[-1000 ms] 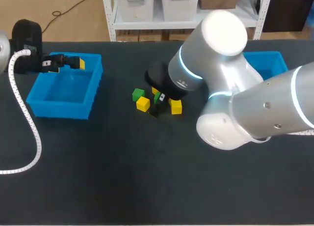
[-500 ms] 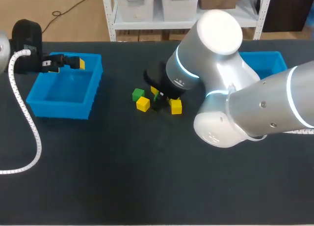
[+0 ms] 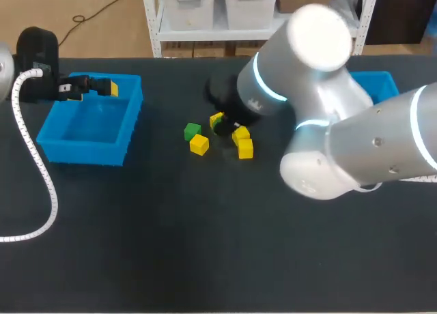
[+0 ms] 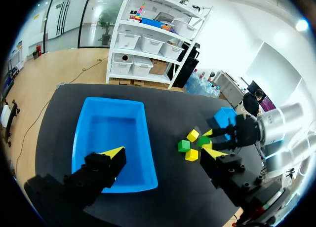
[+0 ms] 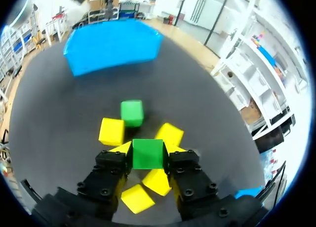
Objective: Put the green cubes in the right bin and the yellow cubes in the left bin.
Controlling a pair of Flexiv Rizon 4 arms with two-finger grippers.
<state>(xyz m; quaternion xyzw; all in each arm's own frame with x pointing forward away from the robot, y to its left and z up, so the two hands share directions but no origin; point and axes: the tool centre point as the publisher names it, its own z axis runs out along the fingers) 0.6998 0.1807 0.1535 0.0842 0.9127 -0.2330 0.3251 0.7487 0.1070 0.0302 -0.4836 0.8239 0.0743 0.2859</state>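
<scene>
Blue left bin (image 3: 89,125) sits under open left tool (image 4: 162,153); right tool (image 5: 148,149) clamps green cube (image 5: 147,155).

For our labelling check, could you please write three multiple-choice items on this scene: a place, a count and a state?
1. Where is the left gripper? A above the left bin; B above the loose cubes; C above the right bin.
2. How many green cubes show? A one; B two; C four.
3. The right gripper is: A open; B shut on a green cube; C shut on a yellow cube.
Answers: 1A, the bin lies under its fingers; 2B, one held, one on the table; 3B, both fingers press the cube's sides.
</scene>
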